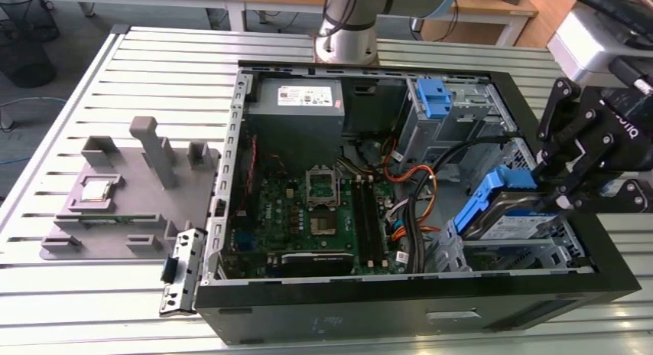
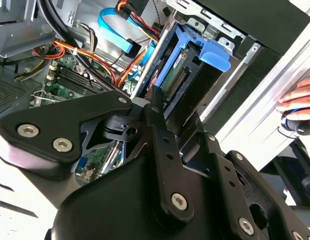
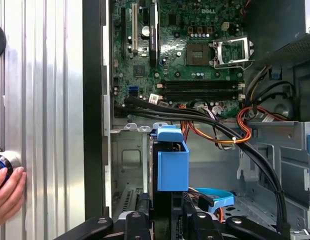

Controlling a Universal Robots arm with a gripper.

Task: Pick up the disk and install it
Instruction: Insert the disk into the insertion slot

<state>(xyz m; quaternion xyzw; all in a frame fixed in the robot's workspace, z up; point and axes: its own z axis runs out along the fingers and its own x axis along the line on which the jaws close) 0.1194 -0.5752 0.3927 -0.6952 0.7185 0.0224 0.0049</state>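
The fingers (image 2: 157, 115) were closed on the disk (image 1: 507, 213), which stood tilted over the drive cage (image 1: 551, 252) at the case's (image 1: 408, 309) edge on the exterior view's right. You would have done best to square its blue bracket (image 3: 172, 165) with the cage rails, clear of the black cables (image 3: 220, 130).

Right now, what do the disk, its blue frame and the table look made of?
The disk: silvery metal casing, paper-like white label. Its frame: glossy blue, moulded, probably plastic. The table: shiny silvery ribbed slats, likely aluminium.
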